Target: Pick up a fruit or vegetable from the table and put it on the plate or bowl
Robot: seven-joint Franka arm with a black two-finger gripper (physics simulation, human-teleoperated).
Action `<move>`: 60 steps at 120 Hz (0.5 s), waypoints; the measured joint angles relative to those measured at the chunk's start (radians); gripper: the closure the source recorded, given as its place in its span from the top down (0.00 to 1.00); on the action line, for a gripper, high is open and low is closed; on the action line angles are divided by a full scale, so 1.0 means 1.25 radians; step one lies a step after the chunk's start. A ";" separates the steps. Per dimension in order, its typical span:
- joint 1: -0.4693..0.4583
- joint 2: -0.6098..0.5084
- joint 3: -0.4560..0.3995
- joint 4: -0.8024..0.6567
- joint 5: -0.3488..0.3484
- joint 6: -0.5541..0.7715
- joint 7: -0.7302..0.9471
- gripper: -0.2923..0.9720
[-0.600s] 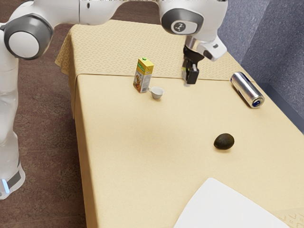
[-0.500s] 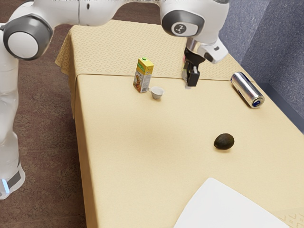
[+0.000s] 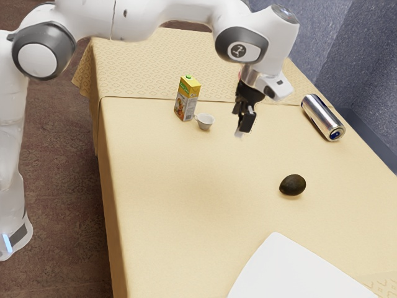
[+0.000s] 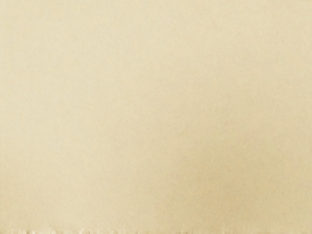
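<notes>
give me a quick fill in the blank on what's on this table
1. The carton stands ____ on the table.
2. The can lies on its ____.
3. The thing closest to the cup is the ____.
4. The avocado lies on the ____, not on the plate.
Missing words: upright; side; carton; table.
</notes>
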 joint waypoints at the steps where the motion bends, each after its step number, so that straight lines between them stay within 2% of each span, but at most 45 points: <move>1: 0.003 -0.002 -0.001 -0.004 -0.003 0.002 0.001 0.77; 29: 0.034 0.027 -0.031 -0.023 -0.034 0.137 0.024 0.77; 46: 0.037 0.043 -0.033 -0.020 -0.041 0.169 0.009 0.77; 60: 0.054 0.124 -0.049 0.054 -0.044 0.175 -0.001 0.77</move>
